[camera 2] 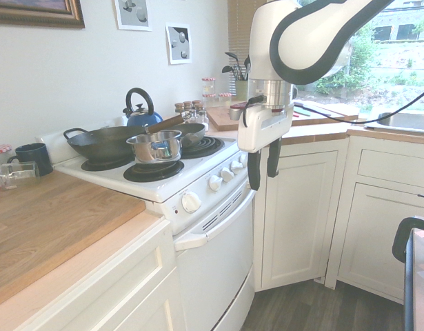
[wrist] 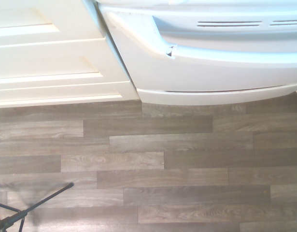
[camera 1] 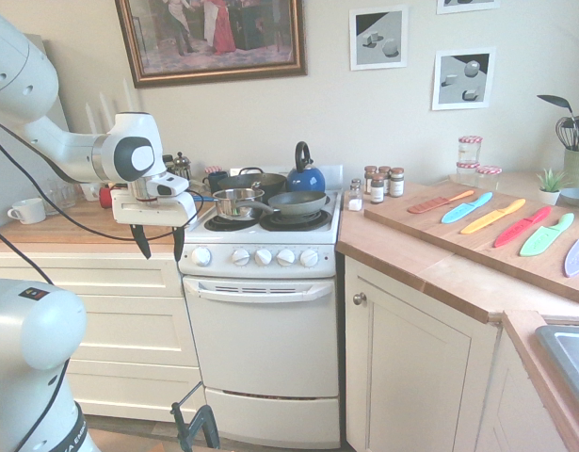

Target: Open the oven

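First exterior view: 2 fingers wide apart, holding nothing, near the closed oven.

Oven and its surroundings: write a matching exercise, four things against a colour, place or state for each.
1. oven door
2. kettle
3. gripper
4. white mug

A. blue, at the back of the stove
B. closed
C. on the wooden counter
D. open, holding nothing

Pairs: 1-B; 2-A; 3-D; 4-C

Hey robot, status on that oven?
Gripper open, empty. Oven door shut, handle not gripped. Nothing seen blocking the door.
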`<state>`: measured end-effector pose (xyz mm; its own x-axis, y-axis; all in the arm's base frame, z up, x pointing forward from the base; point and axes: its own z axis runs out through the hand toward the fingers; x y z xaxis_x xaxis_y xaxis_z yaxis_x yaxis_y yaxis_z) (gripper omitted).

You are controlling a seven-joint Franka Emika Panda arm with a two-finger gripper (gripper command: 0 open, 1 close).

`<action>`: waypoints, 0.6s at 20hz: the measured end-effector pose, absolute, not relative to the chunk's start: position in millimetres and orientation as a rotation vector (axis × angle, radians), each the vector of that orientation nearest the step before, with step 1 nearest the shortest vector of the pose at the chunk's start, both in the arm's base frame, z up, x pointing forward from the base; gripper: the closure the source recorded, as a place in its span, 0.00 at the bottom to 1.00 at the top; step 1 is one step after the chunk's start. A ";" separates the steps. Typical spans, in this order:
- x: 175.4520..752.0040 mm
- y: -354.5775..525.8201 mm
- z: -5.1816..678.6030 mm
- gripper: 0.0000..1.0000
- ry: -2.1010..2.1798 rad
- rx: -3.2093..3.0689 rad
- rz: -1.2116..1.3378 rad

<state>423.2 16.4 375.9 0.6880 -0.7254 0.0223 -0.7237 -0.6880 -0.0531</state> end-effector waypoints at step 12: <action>456.2 -19.9 288.2 0.00 1.379 -2.776 -0.145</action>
<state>456.2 -19.9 288.2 0.6005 -0.7969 0.0662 -0.7932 -0.6041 -0.0762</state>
